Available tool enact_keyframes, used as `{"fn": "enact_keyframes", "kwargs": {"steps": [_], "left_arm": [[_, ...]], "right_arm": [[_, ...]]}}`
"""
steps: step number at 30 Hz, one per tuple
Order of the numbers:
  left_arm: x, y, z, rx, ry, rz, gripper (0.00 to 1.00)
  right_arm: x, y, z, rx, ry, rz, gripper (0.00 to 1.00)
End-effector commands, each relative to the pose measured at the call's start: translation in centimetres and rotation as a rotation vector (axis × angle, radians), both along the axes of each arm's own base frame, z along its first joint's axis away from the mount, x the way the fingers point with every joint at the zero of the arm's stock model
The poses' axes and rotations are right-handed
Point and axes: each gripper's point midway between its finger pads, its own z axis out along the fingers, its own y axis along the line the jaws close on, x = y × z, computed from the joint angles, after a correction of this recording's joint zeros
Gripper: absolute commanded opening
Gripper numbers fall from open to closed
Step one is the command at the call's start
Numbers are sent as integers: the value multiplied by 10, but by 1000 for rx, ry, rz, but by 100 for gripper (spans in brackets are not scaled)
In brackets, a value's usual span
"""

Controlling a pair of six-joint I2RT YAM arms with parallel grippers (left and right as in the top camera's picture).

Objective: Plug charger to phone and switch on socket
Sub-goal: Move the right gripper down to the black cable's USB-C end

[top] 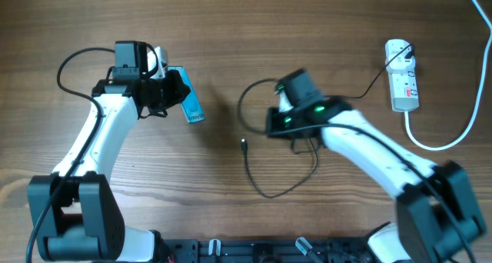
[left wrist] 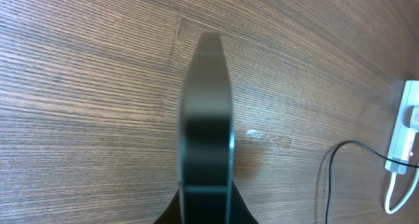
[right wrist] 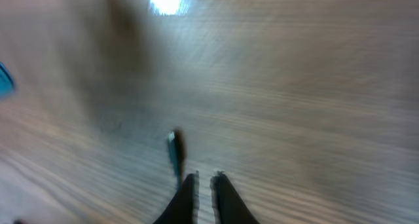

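Gripping the small flat phone [top: 194, 109] with the turquoise-green screen, left gripper [top: 178, 94] sits closed on it at the upper left of the brown wood-grain table [top: 231, 32]; phone stands on edge, tilted. Small white oblong socket [top: 403, 77] lies far right near the top edge, a black plug seated in its upper end, its thick white cord [top: 461, 136] curving off toward the right border. Thin black charger cable [top: 265, 192] runs from that plug, loops across centre, and ends at a small plug tip [top: 244, 145] lying loose on bare wood between the two arms. Open tabletop between phone and tip; the wide top strip is also free. Right gripper [top: 270, 127] hangs just right of the tip, apart from it. Left wrist view adds the phone [left wrist: 206, 119] seen edge-on, a dark narrow slab rising from the fingers, with socket [left wrist: 407, 122] and cable at the far right margin. Right wrist view, badly blurred, shows the tip [right wrist: 175, 144] just ahead-left of the right gripper [right wrist: 204, 185]; its fingers stand close with a thin gap, and I cannot tell whether they are fully closed. Turquoise sliver at its left border.
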Motion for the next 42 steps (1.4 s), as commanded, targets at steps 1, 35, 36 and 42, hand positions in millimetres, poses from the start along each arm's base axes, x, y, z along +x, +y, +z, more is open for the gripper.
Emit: {"fn": "enact_keyframes", "kwargs": {"steps": [1, 35, 36, 42], "left_arm": [[3, 7, 0, 24, -8, 22, 4], [3, 7, 0, 24, -7, 22, 4], [3, 7, 0, 24, -7, 22, 4], [3, 7, 0, 24, -7, 21, 4]], "right_arm": [[-27, 32, -35, -31, 69, 99, 33], [-22, 72, -13, -161, 9, 265, 50], [-26, 75, -14, -188, -13, 277, 51], [-37, 80, -24, -308, -89, 319, 57]]}}
